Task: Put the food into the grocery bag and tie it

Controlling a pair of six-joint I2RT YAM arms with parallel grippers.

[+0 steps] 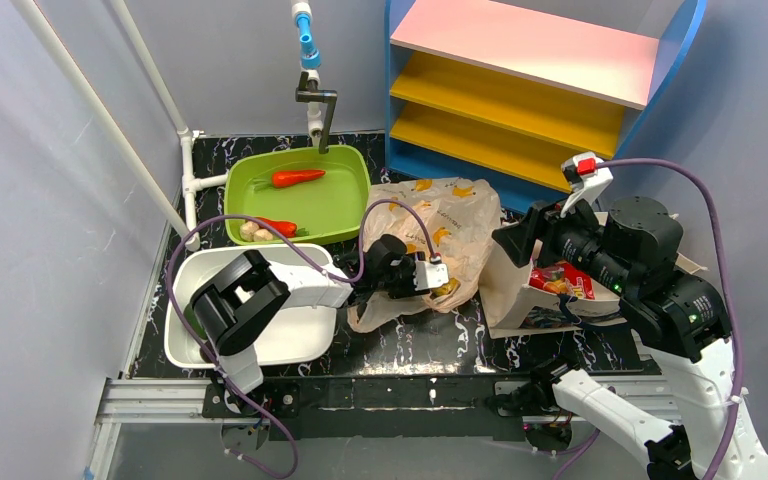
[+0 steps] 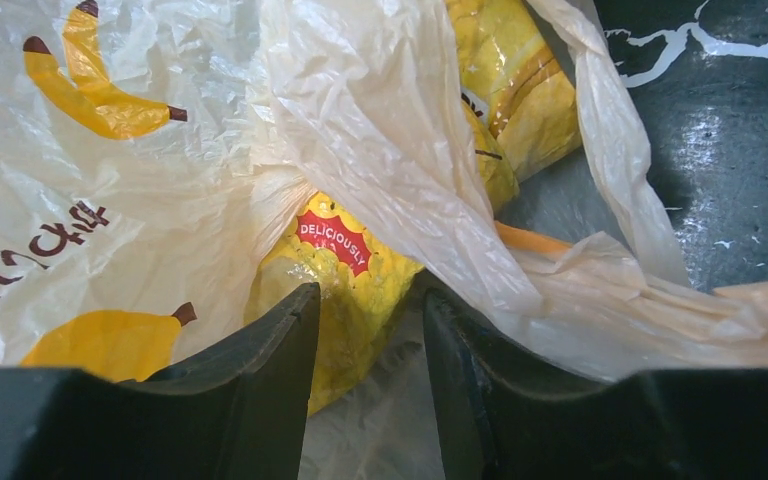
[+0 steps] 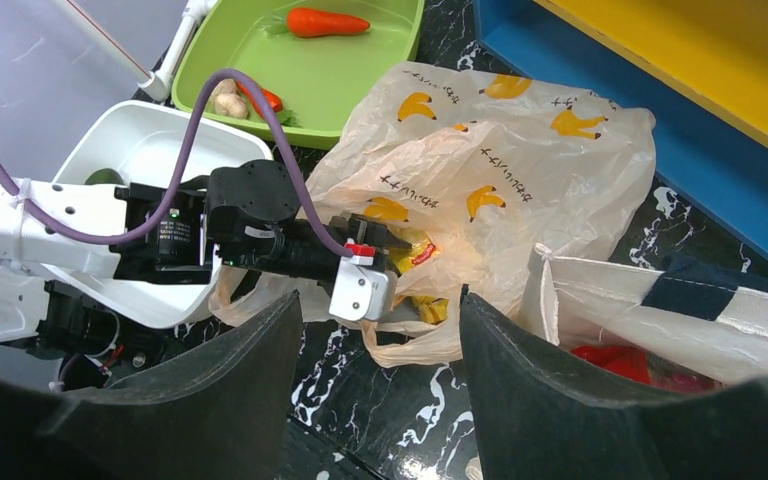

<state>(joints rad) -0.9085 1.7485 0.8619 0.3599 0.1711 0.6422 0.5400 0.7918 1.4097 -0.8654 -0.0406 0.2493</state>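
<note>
The thin, translucent beige plastic carrier bag (image 1: 450, 215) is printed with yellow bananas tipped dark brown and with small dark lettering. Inside it, the crinkly yellow packet (image 2: 355, 300) bears a red starburst badge with white letters. One long orange-red vegetable (image 1: 297, 178) and a second like it (image 1: 278, 226) lie in a lime-green rectangular plastic basin (image 1: 345, 195), next to a plain white rectangular tub (image 1: 300, 338). The surface (image 1: 430, 345) is black, veined with white marbling. The shelf unit (image 1: 440, 165) has a blue frame, a pink top board and yellow lower boards. The cream canvas tote (image 3: 600, 285) has a navy handle and shows red inside
</note>
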